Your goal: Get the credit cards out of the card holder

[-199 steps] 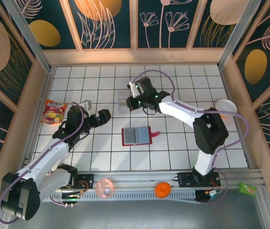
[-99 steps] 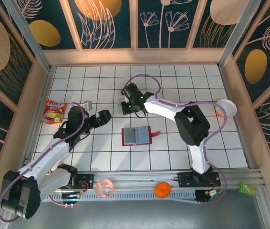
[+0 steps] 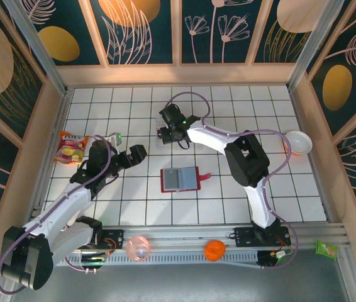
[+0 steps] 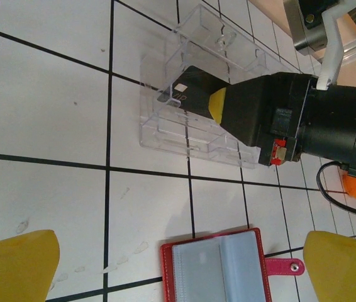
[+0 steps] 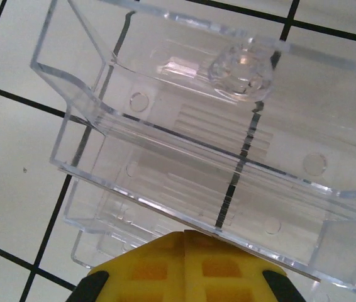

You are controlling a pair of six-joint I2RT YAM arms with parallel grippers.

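Overhead, the card holder lay open and flat near the middle of the white tiled surface, grey-blue pockets up and its pink snap tab pointing right. Beyond it, the right end effector reached into a clear plastic tray. Its yellow fingers were pressed fully together on the near edge of a dark credit card with a pale mark, which sat inside the tray's walls. From the right wrist, the closed fingertips met at the tray's near rim. The left end effector hovered left of the card holder, gaping wide and holding nothing. Its yellow fingers framed the card holder without touching it.
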